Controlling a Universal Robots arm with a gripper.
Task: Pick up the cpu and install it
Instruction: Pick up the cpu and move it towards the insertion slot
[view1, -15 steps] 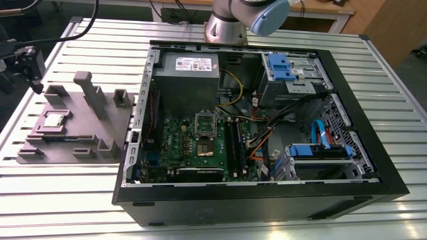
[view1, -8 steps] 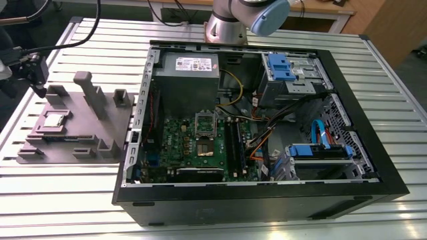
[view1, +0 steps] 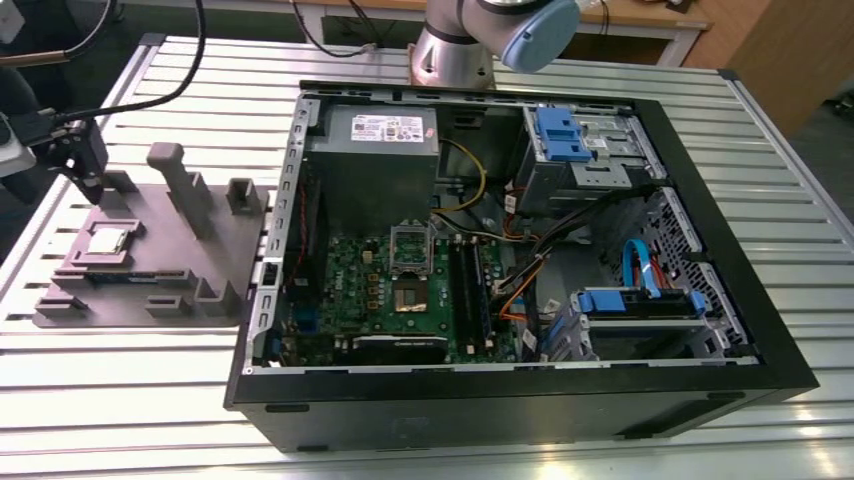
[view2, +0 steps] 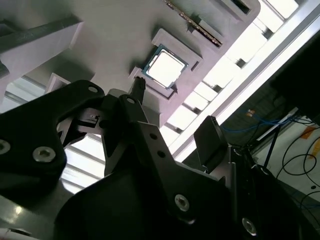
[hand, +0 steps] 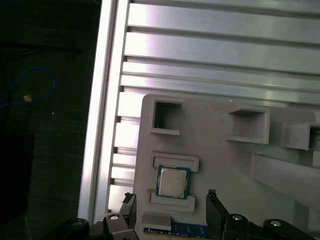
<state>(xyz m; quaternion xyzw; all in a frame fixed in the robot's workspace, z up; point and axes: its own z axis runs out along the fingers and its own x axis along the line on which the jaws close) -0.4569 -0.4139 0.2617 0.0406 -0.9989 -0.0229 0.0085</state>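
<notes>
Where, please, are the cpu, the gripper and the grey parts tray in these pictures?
cpu (hand: 173, 181), first wrist view, middle of its metal top.
gripper (hand: 171, 196), first wrist view, midway between its open fingertips.
grey parts tray (view1: 160, 245), exterior view, bare flat surface beside the cpu.

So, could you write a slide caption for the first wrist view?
Open gripper above the cpu, which lies in its pocket on the grey fixture.

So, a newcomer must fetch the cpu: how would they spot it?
Beside the open case, on the exterior view's left, lies a grey holder. In a shallow nest on it sits the cpu: the only flat silvery square among grey posts.
</notes>
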